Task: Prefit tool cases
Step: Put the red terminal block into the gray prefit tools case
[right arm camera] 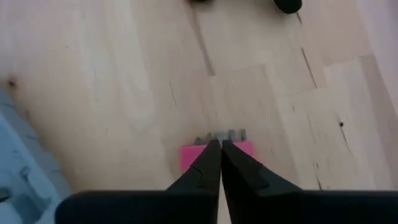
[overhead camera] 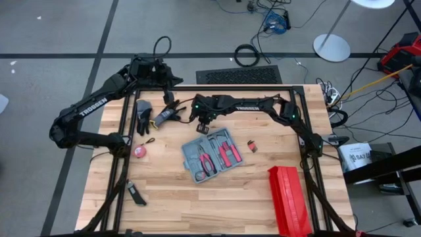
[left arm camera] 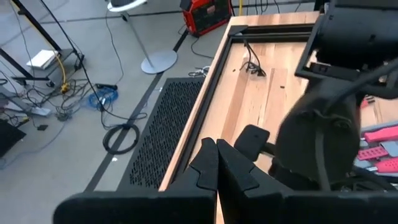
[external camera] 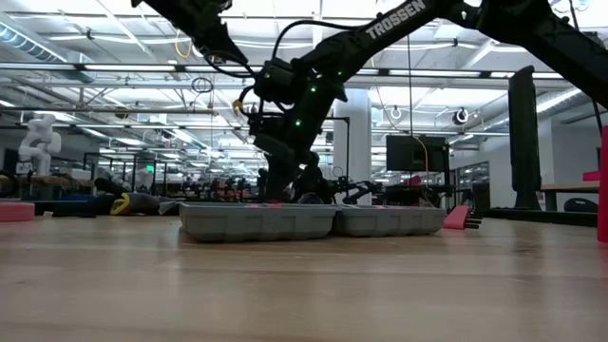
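The blue-grey tool case point(overhead camera: 212, 155) lies open and flat on the table's middle, with pink-handled tools in its grey slots; the low view shows its two halves point(external camera: 313, 220) side by side. My right gripper point(overhead camera: 202, 126) hangs just beyond the case's far left corner point(right arm camera: 25, 180), shut on nothing; a small pink bit holder point(right arm camera: 189, 155) with grey bits lies on the table. My left gripper point(left arm camera: 216, 165) is shut on nothing. It hangs over the table's far edge, near the black glove point(overhead camera: 143, 115). My right gripper has the pink bit holder in view behind its fingertips, near the middle of its long side point(right arm camera: 239, 149). The fingers slant down from the table's far right. Pink shows on both sides of the tips and the grey bits point(right arm camera: 224, 135) stick out beyond them. The fingers don't touch the holder.
A second glove, with a yellow cuff point(overhead camera: 163, 117), lies beside the glove. A pink round tape point(overhead camera: 139, 151) and a black knife point(overhead camera: 136, 193) lie at the left, and a small red-and-black piece point(overhead camera: 252, 145) right of the case. A long red box point(overhead camera: 289, 201) stands at the near right.
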Action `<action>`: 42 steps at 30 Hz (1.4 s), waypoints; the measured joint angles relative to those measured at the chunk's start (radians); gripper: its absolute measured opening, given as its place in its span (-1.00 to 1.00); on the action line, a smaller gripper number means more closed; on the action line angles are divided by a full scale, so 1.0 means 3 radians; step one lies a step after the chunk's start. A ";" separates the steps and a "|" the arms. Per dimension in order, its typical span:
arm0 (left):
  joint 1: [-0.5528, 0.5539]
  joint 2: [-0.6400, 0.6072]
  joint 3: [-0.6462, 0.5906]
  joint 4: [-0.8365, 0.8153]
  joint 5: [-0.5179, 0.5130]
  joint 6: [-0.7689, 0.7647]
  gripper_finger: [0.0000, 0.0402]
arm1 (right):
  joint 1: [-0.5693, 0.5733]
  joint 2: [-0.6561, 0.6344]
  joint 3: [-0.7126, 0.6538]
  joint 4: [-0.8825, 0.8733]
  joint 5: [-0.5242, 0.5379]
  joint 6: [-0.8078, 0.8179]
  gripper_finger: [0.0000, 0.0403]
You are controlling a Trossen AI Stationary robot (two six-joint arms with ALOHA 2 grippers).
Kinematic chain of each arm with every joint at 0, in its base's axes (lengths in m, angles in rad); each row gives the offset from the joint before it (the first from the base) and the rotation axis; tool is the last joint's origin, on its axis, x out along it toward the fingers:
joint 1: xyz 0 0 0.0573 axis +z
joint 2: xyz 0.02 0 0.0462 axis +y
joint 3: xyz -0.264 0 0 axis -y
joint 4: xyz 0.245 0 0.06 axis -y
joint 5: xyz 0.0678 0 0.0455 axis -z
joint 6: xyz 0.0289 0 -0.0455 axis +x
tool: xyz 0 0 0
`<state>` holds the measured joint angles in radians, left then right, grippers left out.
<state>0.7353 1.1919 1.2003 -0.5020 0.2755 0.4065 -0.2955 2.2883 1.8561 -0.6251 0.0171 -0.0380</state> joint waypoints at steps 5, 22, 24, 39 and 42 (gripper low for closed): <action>0.0000 -0.0004 -0.0044 -0.0059 -0.0010 0.0006 -1.00 | -0.0002 0.0000 0.0001 -0.0099 -0.0041 0.0100 -0.69; 0.0000 -0.0003 -0.0486 0.0452 -0.0090 -0.0011 -1.00 | -0.0086 0.0165 0.0006 0.0119 0.0098 0.1765 0.22; 0.0001 -0.0003 -0.0490 0.0446 -0.0090 -0.0011 -1.00 | -0.0086 0.0165 0.0006 0.0169 0.0123 0.1867 0.22; 0.0001 -0.0003 -0.0490 0.0389 -0.0090 -0.0020 -1.00 | 0.0043 0.0168 0.0005 -0.0040 -0.0094 0.1377 0.23; 0.0000 -0.0003 -0.0508 0.0405 -0.0090 -0.0025 -1.00 | 0.0098 0.0200 0.0013 0.0004 -0.0138 0.1082 0.23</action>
<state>0.7353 1.1912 1.0479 -0.3805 0.2485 0.3988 -0.2660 2.3484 1.8598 -0.6237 -0.0242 0.2865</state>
